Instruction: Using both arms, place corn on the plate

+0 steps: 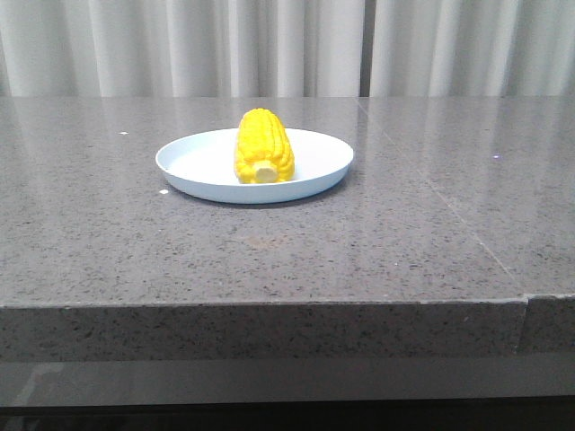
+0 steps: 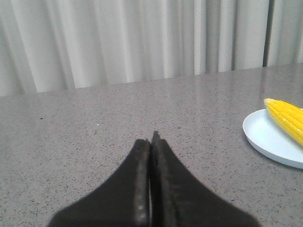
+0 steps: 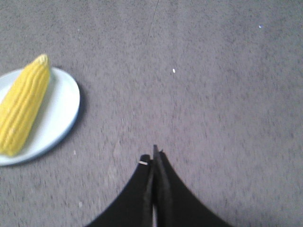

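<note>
The yellow corn (image 1: 263, 146) lies on the pale blue-white plate (image 1: 193, 166) in the middle of the grey table, its stub end toward the front. Neither arm shows in the front view. In the left wrist view my left gripper (image 2: 150, 138) is shut and empty over bare table, with the plate (image 2: 267, 137) and corn (image 2: 286, 117) off to one side, well apart. In the right wrist view my right gripper (image 3: 153, 158) is shut and empty over bare table, apart from the plate (image 3: 59, 113) and corn (image 3: 23, 104).
The grey speckled stone table (image 1: 404, 224) has a seam running diagonally on the right side and a front edge near the camera. White curtains (image 1: 269, 45) hang behind the table.
</note>
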### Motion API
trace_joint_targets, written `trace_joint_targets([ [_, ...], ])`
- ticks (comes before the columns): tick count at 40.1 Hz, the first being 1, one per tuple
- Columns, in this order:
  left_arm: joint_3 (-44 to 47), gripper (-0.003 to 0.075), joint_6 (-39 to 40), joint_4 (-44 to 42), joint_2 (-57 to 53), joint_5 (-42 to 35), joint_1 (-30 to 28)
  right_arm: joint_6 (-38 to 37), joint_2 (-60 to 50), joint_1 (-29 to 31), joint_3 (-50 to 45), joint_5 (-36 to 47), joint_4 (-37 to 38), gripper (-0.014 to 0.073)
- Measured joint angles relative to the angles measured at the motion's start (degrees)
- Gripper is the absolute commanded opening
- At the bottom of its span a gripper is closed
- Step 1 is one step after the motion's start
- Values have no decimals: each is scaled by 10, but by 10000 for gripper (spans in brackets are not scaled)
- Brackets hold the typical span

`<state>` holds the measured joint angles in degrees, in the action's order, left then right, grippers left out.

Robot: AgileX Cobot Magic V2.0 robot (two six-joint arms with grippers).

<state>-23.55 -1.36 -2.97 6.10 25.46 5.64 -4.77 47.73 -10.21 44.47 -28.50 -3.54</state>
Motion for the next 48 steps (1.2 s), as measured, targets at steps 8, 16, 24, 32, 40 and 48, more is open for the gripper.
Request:
trace_joint_targets([
  [8,0,-20,0,0,0,0,0,1,-159,0,-158,30,8,-69],
  [16,0,-20,0,0,0,0,0,4,-309,0,-228,35,8,-69],
  [24,0,-20,0,0,0,0,0,4,-368,0,-233,44,9,-69],
  [32,0,-20,0,0,0,0,0,4,-370,0,-233,44,9,-69],
  [40,0,-20,0,0,0,0,0,4,-371,0,-233,44,9,-69],
  [48,0,-20,0,0,0,0,0,4,-371,0,-233,44,9,-69],
])
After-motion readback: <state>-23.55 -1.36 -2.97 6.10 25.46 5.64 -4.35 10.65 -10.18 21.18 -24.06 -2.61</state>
